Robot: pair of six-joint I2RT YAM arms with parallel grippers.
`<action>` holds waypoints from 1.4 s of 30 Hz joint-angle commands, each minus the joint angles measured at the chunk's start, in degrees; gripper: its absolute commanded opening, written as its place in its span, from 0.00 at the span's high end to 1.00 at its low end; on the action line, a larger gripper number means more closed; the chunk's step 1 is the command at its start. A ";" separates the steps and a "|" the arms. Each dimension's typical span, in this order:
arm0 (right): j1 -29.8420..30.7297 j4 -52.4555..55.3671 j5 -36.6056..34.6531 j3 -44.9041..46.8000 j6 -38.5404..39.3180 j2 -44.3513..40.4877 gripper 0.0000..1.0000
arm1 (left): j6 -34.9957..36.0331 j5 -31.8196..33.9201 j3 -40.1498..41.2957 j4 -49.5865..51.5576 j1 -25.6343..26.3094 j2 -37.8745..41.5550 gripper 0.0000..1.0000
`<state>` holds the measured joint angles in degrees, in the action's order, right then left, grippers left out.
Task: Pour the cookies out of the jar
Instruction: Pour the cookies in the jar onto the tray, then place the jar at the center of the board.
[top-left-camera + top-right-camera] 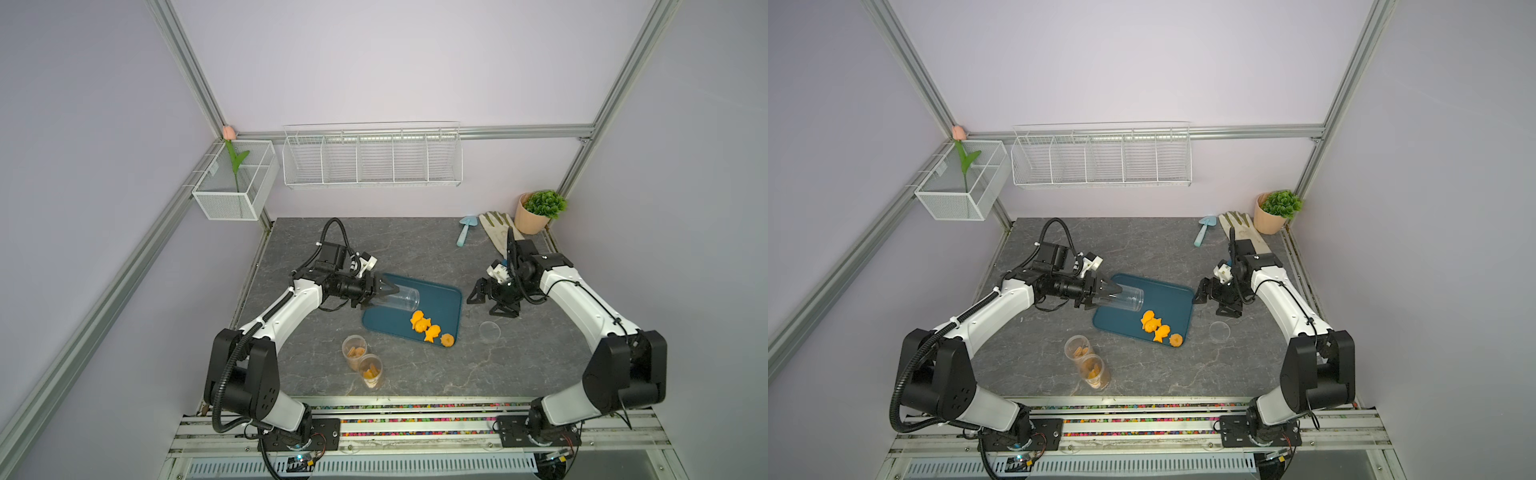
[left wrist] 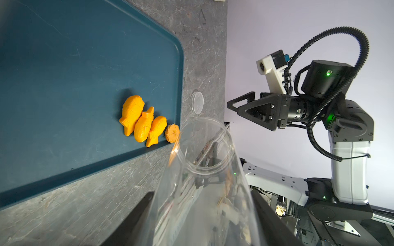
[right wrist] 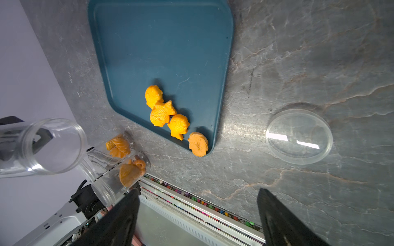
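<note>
My left gripper [image 1: 384, 295] [image 2: 202, 198] is shut on the base of a clear jar [image 1: 399, 298] [image 1: 1125, 298] [image 2: 204, 170]. The jar lies tipped on its side above the teal tray [image 1: 440, 295] [image 3: 160, 42], mouth toward the right, with nothing inside. Several orange cookies [image 1: 426, 326] [image 1: 1158, 326] [image 2: 145, 123] [image 3: 170, 119], fish shapes and a round, lie in a row on the tray near its front right corner. My right gripper [image 1: 482, 305] [image 1: 1207, 306] [image 3: 198, 191] hangs open and holds nothing, just right of the tray.
A clear lid [image 1: 489, 331] [image 3: 298, 136] lies on the table right of the tray. Two open jars [image 1: 354, 351] [image 1: 370, 370] holding biscuits stand in front of the tray's left corner. A blue trowel [image 1: 464, 230], a glove [image 1: 496, 230] and a potted plant [image 1: 538, 212] sit at the back right.
</note>
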<state>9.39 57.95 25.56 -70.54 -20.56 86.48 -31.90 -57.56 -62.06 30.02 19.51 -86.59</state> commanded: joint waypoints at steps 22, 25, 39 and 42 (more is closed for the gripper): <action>0.28 -2.52 4.80 0.85 -3.06 -4.67 0.12 | -3.96 -2.79 3.18 -5.32 -0.17 3.27 0.36; 0.28 -4.10 6.51 1.10 -3.73 -5.19 0.12 | -5.05 -3.11 3.60 -6.35 -0.18 3.69 0.36; 0.45 -23.85 22.07 0.82 -18.25 -9.36 0.12 | -27.44 -8.55 5.84 -32.39 -0.19 4.98 0.36; 1.34 -28.66 23.88 0.39 -21.70 -9.95 0.12 | -34.14 -9.36 6.82 -39.79 -0.22 5.20 0.35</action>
<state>9.78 36.42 45.25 -70.46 -36.73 77.80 -57.12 -64.66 -56.42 1.15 19.49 -82.83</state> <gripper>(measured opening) 0.883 0.648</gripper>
